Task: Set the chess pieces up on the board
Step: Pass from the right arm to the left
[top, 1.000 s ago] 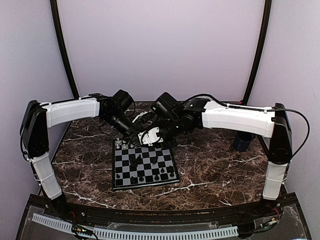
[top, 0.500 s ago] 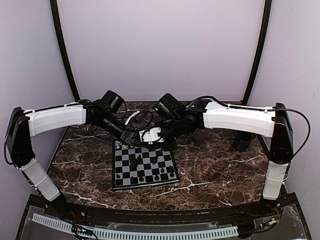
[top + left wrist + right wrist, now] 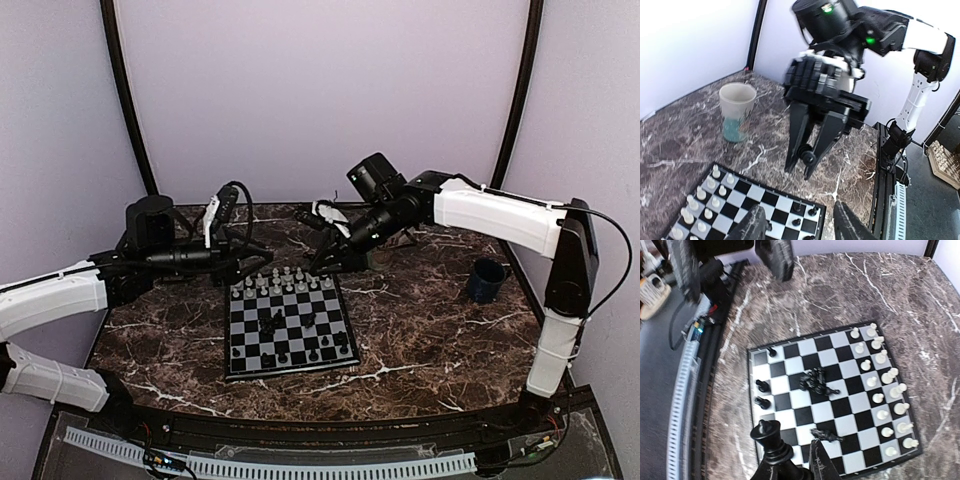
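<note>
The right claw is clamped on the lower body of a black piece, its crowned head standing clear above the fingers, over the board. The left claw hangs apart and empty. White pieces stand in two rows along one side, and a heap of black pieces lies mid-board. The pieces look light, hard, smooth and easy to tip, so a low grip near the waist likely suits them best.
</note>
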Controlling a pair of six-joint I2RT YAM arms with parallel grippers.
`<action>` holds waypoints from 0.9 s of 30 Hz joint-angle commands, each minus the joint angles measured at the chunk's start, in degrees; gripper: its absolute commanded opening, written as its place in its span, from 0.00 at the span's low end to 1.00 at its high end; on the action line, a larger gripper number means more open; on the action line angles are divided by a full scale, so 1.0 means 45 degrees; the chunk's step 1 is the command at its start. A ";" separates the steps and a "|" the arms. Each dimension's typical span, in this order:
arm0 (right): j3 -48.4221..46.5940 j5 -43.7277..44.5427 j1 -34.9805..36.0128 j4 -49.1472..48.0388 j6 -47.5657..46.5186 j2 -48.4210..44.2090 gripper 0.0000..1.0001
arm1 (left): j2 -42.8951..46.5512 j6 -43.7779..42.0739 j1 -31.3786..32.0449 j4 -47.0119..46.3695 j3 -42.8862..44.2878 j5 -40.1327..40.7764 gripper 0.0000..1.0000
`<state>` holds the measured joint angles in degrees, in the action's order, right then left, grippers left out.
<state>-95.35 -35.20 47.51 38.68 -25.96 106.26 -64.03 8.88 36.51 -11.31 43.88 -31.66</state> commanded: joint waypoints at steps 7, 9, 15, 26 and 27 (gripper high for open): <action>-0.0077 -0.3374 -0.0462 -0.0795 0.2021 -0.0117 0.14 | -0.1274 -0.0907 0.1354 -0.1290 0.1186 0.0144 0.48; -0.0011 -0.3465 -0.0472 -0.0846 0.2058 -0.0126 0.15 | -0.1578 -0.0864 0.1405 -0.1427 0.1378 -0.0050 0.47; 0.0110 -0.3447 -0.0477 -0.0842 0.2057 -0.0156 0.15 | -0.2280 -0.0798 0.1417 -0.1529 0.1879 -0.0536 0.42; 0.0259 -0.3448 -0.0445 -0.0905 0.2026 -0.0081 0.16 | -0.2864 -0.0511 0.1428 -0.1427 0.2310 -0.0900 0.31; 0.0252 -0.3447 -0.0462 -0.0900 0.2036 -0.0076 0.16 | -0.2888 -0.0505 0.1418 -0.1426 0.2336 -0.0927 0.30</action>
<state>-94.74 -49.58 45.69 35.94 -17.23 106.26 -77.03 6.31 42.65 -16.64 52.51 -34.11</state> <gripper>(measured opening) 0.167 0.315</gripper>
